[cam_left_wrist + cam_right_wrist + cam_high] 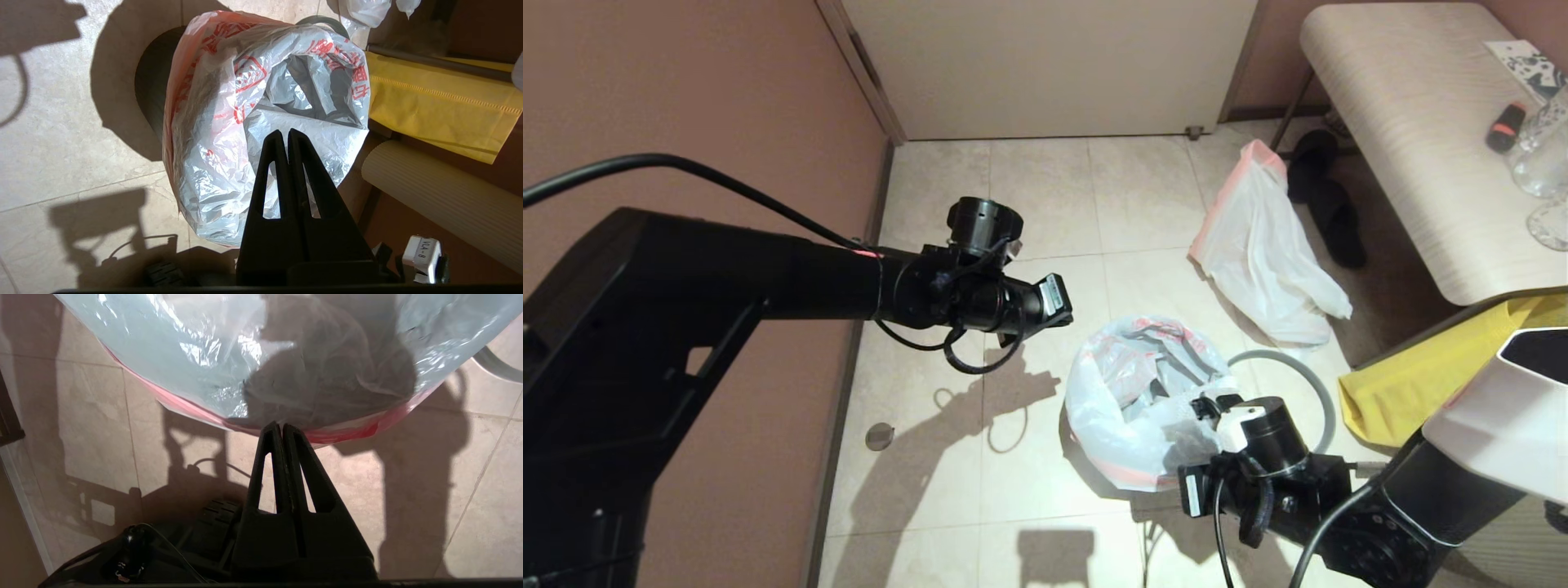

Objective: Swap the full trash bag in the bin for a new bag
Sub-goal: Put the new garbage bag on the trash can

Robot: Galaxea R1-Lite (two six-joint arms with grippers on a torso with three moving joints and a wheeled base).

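Head view: the new bag (1131,400), white plastic printed with red characters, drapes over the bin on the tiled floor (1029,188), its mouth open and crumpled. The right tool (1205,406) sits at the bag's near edge, its fingertips lost against the plastic. The left tool (1058,300) hangs in the air to the bag's left, well above the floor and clear of everything. The grey hoop (1307,384) lies on the tiles just beside the bag. Farther back, the full trash bag (1262,253), plain white with a pink-red rim, lies slumped on the floor near a pair of black slippers (1327,204). A yellow bag (1421,376) lies under the edge of the light wood-grain tabletop (1405,139), which carries a black-and-red object (1505,126) and clear glassware (1543,155).

Left wrist view: the left tool (284,132) has its two black fingers pressed together on nothing, aimed at the new bag (229,114). The bin (153,98) shows as a dark curved wall beyond the plastic, and the yellow bag (433,102) lies alongside.

Right wrist view: the right tool (278,426) is pressed together, its tips at the new bag's (196,347) pink-red hem; whether plastic is pinched between them cannot be told. The grey hoop (496,367) curves at the frame's edge.
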